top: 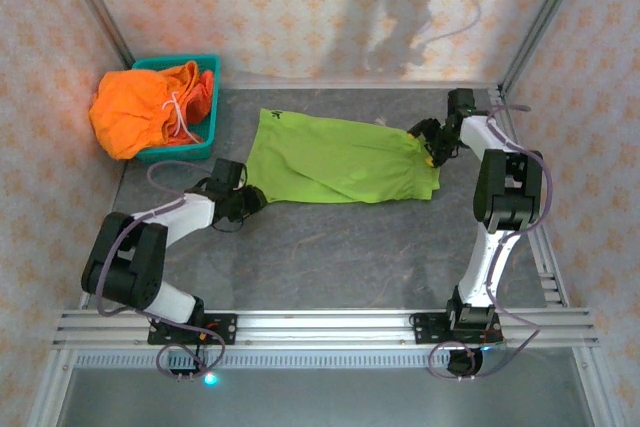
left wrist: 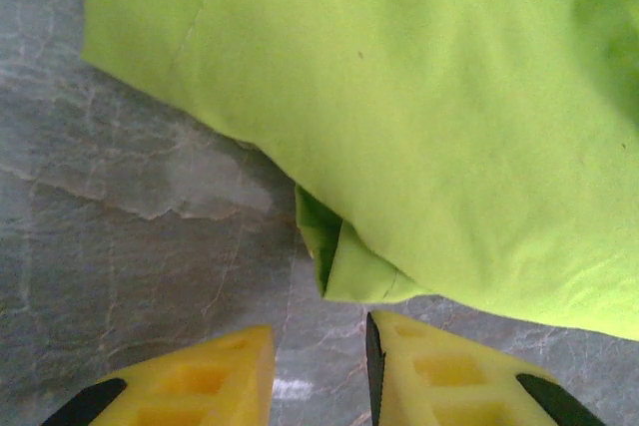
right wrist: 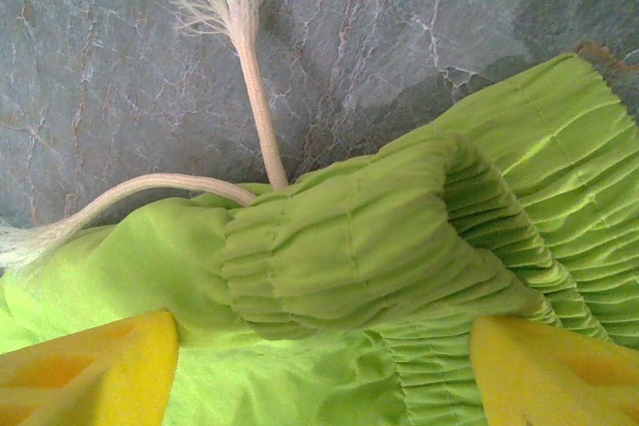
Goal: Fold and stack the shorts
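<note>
left pincer (left wrist: 319,334): slightly apart, empty, near lime green shorts (left wrist: 419,97) | right pincer (right wrist: 319,336): spread wide astride waistband (right wrist: 349,246)

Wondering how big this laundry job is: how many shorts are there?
2 at least: lime green shorts spread in the middle; an orange heap in the teal basket, far left, possibly hiding more.

A basket (top: 208,139) sits in the upper left of the frame on the table (top: 340,257), with bunched shorts (top: 135,112) heaped in it and spilling over its left rim. To its right, mid-frame, lie the spread shorts (top: 335,159). The left gripper (top: 255,200) is at their lower-left corner and the right gripper (top: 432,147) over their right edge.
</note>
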Robot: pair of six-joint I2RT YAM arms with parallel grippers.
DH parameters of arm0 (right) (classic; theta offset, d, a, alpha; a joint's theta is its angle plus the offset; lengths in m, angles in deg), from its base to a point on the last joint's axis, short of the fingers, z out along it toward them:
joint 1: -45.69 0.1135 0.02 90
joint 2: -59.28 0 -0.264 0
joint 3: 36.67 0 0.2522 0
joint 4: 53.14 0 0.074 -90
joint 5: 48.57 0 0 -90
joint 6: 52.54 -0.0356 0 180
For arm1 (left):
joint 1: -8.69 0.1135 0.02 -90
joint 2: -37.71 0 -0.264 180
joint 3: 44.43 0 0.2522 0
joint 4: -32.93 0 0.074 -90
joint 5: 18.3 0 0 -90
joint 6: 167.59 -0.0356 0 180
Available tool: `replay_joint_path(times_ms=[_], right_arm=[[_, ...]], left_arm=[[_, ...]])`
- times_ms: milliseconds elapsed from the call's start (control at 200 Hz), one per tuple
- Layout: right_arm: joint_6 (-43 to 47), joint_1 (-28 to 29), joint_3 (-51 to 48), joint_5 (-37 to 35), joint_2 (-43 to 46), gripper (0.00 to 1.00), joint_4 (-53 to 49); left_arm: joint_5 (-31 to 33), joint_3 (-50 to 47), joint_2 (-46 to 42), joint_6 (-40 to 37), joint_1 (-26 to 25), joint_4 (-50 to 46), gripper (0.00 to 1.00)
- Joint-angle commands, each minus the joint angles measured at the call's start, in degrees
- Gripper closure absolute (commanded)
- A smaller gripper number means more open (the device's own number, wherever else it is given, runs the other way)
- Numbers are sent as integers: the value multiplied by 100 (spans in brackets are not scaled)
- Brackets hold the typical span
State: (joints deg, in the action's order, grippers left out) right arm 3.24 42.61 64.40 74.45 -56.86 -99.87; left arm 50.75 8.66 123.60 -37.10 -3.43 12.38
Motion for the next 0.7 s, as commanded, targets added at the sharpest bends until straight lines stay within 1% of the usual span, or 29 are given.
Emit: replay_joint_path(times_ms=[0, 150, 455, 696], right_arm=[[44, -44, -109, -50, -49, 23, -68], [62, -44, -108, -50, -65, 23, -73], [106, -43, -118, -40, -119, 24, -84], [124, -38, -143, 16, -155, 24, -69]], left_arm=[[64, 198, 209, -15, -11, 215, 70], [107, 320, 375, -53, -10, 193, 70], [187, 415, 293, -60, 6, 160, 69], [79, 516, 510, -116, 14, 119, 69]])
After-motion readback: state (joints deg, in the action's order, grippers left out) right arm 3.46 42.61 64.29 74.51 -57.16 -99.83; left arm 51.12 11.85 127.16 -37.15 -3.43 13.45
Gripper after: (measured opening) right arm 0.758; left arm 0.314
